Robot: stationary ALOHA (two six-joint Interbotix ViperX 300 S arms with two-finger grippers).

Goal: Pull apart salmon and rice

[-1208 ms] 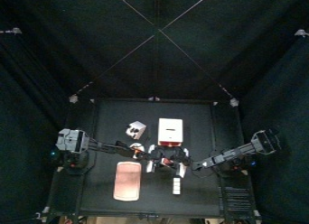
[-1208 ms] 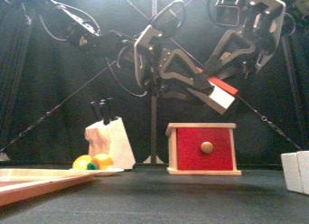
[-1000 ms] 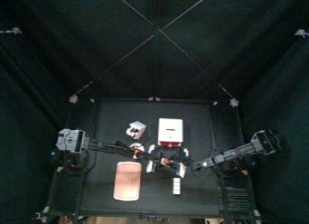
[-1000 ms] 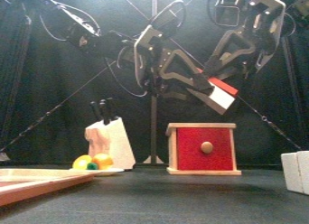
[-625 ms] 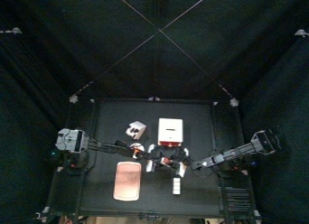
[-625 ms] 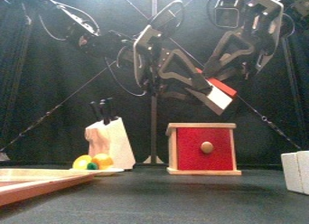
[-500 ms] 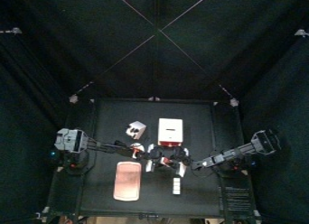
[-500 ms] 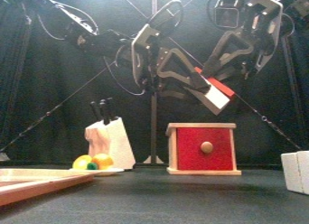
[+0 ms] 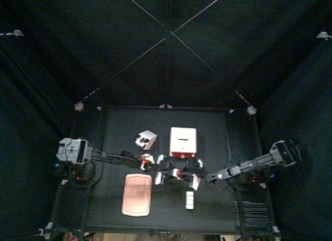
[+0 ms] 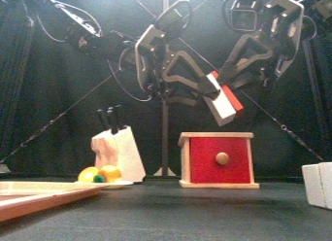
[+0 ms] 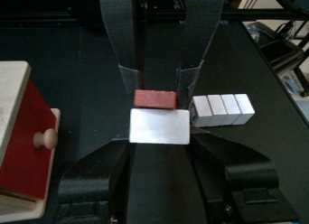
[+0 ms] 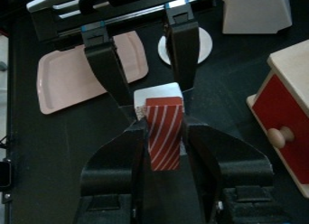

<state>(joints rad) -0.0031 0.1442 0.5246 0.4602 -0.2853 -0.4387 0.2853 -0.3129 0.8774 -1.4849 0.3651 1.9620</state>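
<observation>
Above the red box [image 10: 216,159], both end effectors — left [image 11: 161,108], right [image 12: 163,119] — clamp the sushi [image 10: 219,102].

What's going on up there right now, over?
Both grippers, left and right, shut on the sushi piece, held in the air. Salmon and rice not yet apart. Red box below; nothing blocking.

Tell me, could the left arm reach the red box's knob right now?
Probably not yet. The left claw is shut on the rice block, which the right claw holds by the salmon, both raised above the red box.
</observation>
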